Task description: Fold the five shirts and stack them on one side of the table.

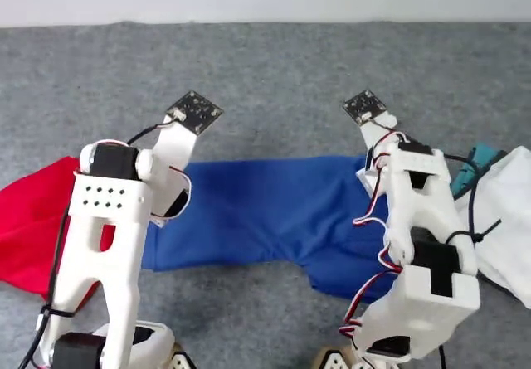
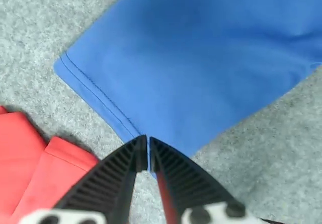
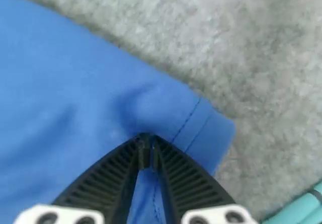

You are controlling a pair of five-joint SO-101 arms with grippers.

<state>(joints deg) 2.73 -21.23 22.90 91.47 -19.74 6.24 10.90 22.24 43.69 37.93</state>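
The blue shirt (image 1: pixel 265 211) lies stretched across the table (image 1: pixel 274 79) as a long band, its long axis running from one arm to the other. Only the right arm holds an end of it. The left gripper (image 2: pixel 148 151) is shut and raised above the corner of a stitched hem at the shirt's left end. The right gripper (image 3: pixel 145 148) is clamped on the cloth just inside a hemmed corner at the right end, where the fabric puckers at its tips. Once both ends are pinched, the coming move is most likely a fold across the short axis, carrying one long edge over the other. The open room lies on the far side of the blue shirt, a broad stretch of bare table, while on the near side only a narrow strip separates it from the arm bases. The ends are crowded: the red shirt (image 1: pixel 33 211) sits just beside the blue shirt's left end, and the white shirt (image 1: pixel 506 220) and a teal cloth (image 1: pixel 477 166) lie close off its right end. Any sideways pull risks dragging a neighbour.
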